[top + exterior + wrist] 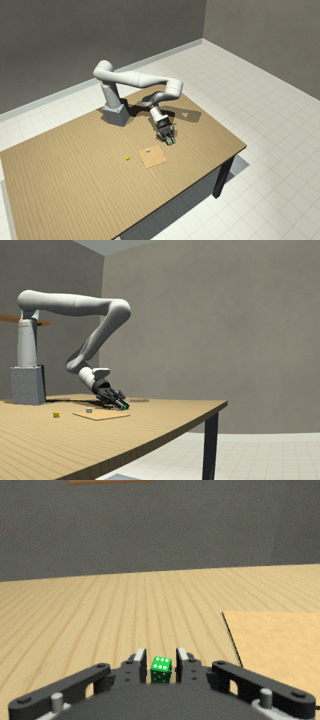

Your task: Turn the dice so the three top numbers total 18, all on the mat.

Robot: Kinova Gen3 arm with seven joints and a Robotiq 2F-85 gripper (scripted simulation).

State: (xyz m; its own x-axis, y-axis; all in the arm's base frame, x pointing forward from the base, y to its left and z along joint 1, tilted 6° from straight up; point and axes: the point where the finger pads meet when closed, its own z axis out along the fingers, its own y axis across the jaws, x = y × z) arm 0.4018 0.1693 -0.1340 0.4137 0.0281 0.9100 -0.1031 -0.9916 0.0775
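Tool point(161, 666) is parted, gripping nothing; green die point(161, 669) sits between the jaws on the surface point(64, 180), just off the mat point(153, 157) edge. White die point(147, 150) lies at a mat corner.

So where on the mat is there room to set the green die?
The mat's middle and near side, away from the white die at its far corner. Crowded beside the mat, where the open gripper straddles the green die.

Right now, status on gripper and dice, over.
Gripper open, straddling green die, six up, off mat. White die on mat. Yellow die off mat.
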